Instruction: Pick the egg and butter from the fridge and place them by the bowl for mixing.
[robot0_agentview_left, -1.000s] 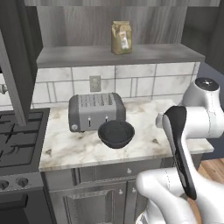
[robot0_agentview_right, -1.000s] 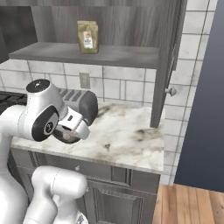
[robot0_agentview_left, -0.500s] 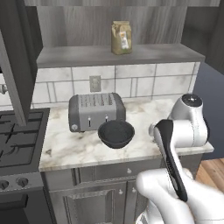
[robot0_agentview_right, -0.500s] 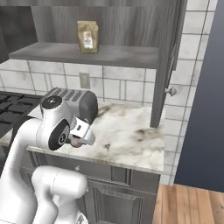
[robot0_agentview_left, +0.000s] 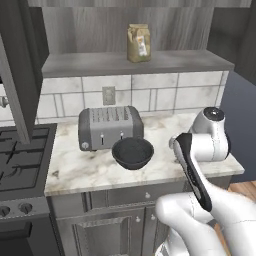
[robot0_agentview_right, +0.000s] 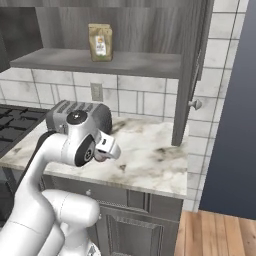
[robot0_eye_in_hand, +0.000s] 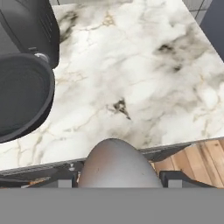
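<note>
Gripper (robot0_eye_in_hand: 117, 180) closed around the egg (robot0_eye_in_hand: 116, 166) — brownish-grey oval sits between the finger tips (robot0_eye_in_hand: 173, 178) at the bottom of the hand view, tips visible on either side of it. It hangs above the front edge of the marble counter (robot0_eye_in_hand: 144, 83), wood floor (robot0_eye_in_hand: 197, 159) past the edge. Bowl (robot0_eye_in_hand: 22, 98) off to the left on the counter (dark, deep, round), touching or just in front of the toaster (robot0_agentview_left: 110, 127). Paper bag (robot0_agentview_left: 138, 43) on the shelf above — well apart.
</note>
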